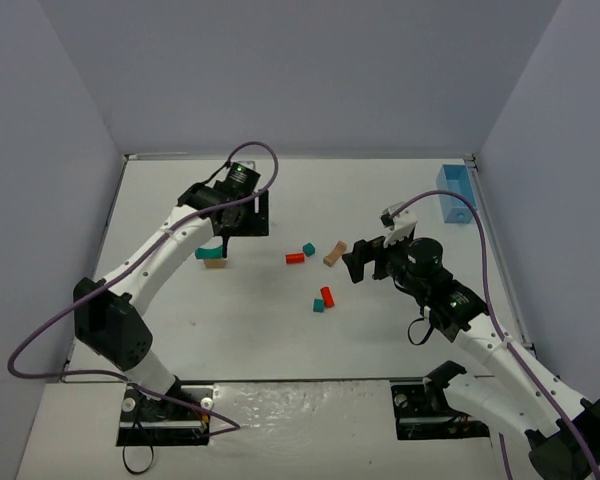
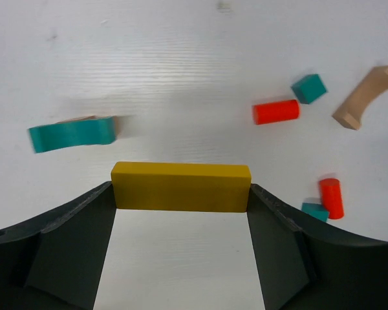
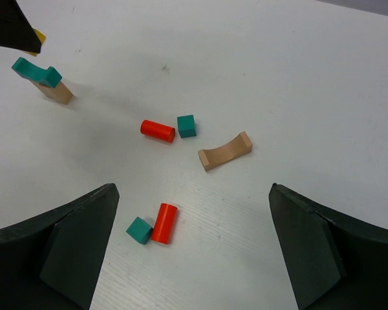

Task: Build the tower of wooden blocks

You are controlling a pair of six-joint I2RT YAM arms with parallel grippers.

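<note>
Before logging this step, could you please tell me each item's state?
Left end effector: shut on yellow block.
Right end effector: open, empty.
Teal arch: resting on tan block.
Red cylinders: both lying flat.
Teal cubes: loose on table.
Tan arch: lying on table.

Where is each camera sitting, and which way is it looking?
Top camera: above and behind the arms, looking down at the white table; the left arm and right arm show, bases at the bottom.
Left wrist camera: on the left arm, looking down past the left hand, which grips the yellow block.
Right wrist camera: on the right arm, looking down past the open right hand at the table.
Shared: both wrist views show the tan arch and two red cylinders.
</note>
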